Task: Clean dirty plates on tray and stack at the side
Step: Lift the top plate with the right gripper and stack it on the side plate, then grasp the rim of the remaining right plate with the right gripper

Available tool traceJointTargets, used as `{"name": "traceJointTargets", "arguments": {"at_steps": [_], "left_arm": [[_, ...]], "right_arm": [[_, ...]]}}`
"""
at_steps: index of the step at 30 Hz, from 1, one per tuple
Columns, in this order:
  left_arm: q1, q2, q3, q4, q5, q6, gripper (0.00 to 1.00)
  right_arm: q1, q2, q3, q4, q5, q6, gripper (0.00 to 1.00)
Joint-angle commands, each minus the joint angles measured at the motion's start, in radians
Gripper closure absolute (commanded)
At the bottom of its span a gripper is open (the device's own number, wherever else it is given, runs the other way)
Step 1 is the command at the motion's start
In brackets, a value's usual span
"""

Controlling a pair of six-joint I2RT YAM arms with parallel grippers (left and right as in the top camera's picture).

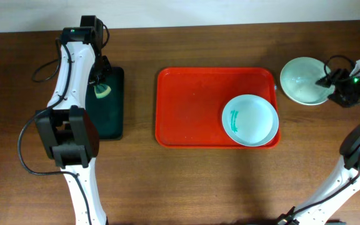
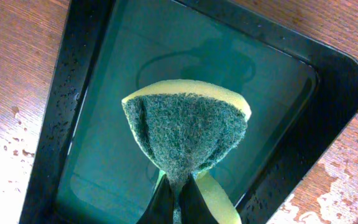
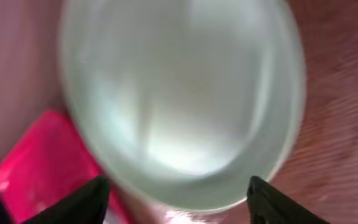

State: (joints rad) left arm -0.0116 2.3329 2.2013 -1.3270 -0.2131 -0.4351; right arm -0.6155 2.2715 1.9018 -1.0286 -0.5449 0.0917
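The orange-red tray (image 1: 192, 106) lies mid-table. One plate (image 1: 250, 120) with teal smears on its left inner side sits in the tray's lower right corner. A clean pale mint plate (image 1: 302, 80) rests on the table right of the tray; it fills the blurred right wrist view (image 3: 179, 93). I cannot tell if another plate lies beneath it. My right gripper (image 1: 330, 80) (image 3: 179, 193) is open at this plate's right rim. My left gripper (image 1: 102, 81) (image 2: 178, 190) is shut on a folded green and yellow sponge (image 1: 102, 92) (image 2: 185, 130) over the black tray (image 1: 112, 122).
The black tray (image 2: 328, 93) has a dark green bottom, and water drops wet the wood around it. A corner of the orange-red tray (image 3: 36, 155) shows beside the mint plate. Cables hang by both arms.
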Motion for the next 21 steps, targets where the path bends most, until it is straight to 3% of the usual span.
{"name": "traceJointTargets", "arguments": {"at_steps": [1,3,8,14,19,21], "left_arm": [[0.001,0.008,0.011,0.001,0.001,-0.013,1.0],[0.001,0.008,0.011,0.002,0.001,-0.013,1.0],[0.001,0.008,0.011,-0.003,0.001,-0.013,1.0],[0.001,0.008,0.011,-0.011,0.001,-0.013,1.0],[0.001,0.008,0.011,-0.011,0.001,-0.013,1.0],[0.001,0.008,0.011,-0.011,0.001,-0.013,1.0]], "right_arm": [[0.098,-0.179,0.034,-0.051,-0.099,-0.151,0.25],[0.273,-0.229,0.034,-0.116,-0.064,-0.448,0.21],[0.551,-0.115,-0.054,-0.101,0.415,-0.47,0.16],[0.575,-0.006,-0.072,-0.129,0.467,-0.469,0.0],[0.575,-0.002,-0.175,-0.151,0.468,-0.469,0.01],[0.575,-0.002,-0.204,-0.152,0.451,-0.429,0.11]]}}
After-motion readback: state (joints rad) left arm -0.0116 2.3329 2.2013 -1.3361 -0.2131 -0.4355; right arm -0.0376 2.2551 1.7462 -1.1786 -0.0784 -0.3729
